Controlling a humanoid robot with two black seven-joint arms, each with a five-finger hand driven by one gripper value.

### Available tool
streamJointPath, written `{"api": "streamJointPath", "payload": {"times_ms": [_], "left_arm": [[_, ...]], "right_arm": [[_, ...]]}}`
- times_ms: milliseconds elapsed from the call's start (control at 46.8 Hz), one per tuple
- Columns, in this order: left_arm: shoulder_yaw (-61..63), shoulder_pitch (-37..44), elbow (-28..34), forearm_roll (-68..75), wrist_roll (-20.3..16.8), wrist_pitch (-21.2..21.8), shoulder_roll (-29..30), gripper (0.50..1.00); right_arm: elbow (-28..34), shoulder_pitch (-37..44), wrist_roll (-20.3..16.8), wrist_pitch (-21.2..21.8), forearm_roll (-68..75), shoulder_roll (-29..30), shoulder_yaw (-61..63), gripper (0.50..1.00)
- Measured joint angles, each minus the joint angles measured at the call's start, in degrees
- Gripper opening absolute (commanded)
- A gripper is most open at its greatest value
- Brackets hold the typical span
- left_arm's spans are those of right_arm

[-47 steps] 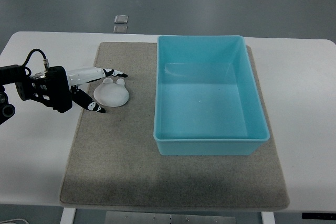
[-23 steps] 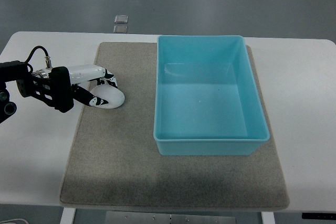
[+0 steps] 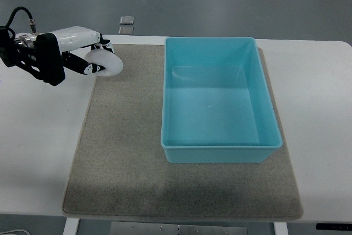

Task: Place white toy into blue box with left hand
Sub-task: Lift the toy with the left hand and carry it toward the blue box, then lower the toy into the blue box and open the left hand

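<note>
**Toy grasped and lifted, transfer to box not done**

Left hand (image 3: pixel 82 59) has its fingers (image 3: pixel 88 69) curled around the white toy (image 3: pixel 105 63), holding it at the far left corner of the grey mat (image 3: pixel 126 152), apparently raised above the surface. No clear shadow under the toy, so lift height is a judgement only. Toy is well apart from the blue box (image 3: pixel 220 152), which sits on the right half of the mat and looks empty inside.

Progress: grasp looks done, pick-up looks done. Left to do: carry the toy rightward over the near box wall, position it above the box interior, open the fingers, let it drop in, pull the hand away. Roughly the first half is complete, judging by how things lie.

Hard to see:
- Most of the toy's rounded white body shows; the rest is hidden by the fingers, so its exact orientation is hard to tell.
- How many fingers actually touch the toy is unclear; dark fingertips blend with the hand's shell.
- Left arm is cut off at the picture's left edge, only wrist and cable visible.
- Right hand is not in the picture at all.
- Two small square objects (image 3: pixel 126 24) on the floor beyond the white table (image 3: pixel 44 152), too small to identify.
</note>
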Motion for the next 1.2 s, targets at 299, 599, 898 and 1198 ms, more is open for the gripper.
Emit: {"api": "streamJointPath", "payload": {"times_ms": [299, 599, 898, 1198], "left_arm": [[0.1, -7.12, -0.73, -0.1, -2.17, 3.61, -0.88, 0.5], [2.17, -12.29, -0.92, -0.08, -2.18, 3.1, -7.28, 0.5], [10.48, -15.31, 0.07, 0.07, -1.93, 3.88, -13.49, 0.5], [12.17, -13.85, 2.85, 0.32, -1.93, 4.34, -20.25, 0.5]], "right_arm": [[0.0, 0.0, 0.0, 0.0, 0.0, 0.0, 0.0, 0.936], [0.0, 0.01, 0.0, 0.0, 0.0, 0.0, 0.0, 0.936], [0.0, -0.01, 0.0, 0.0, 0.0, 0.0, 0.0, 0.936], [0.0, 0.01, 0.0, 0.0, 0.0, 0.0, 0.0, 0.936]]}}
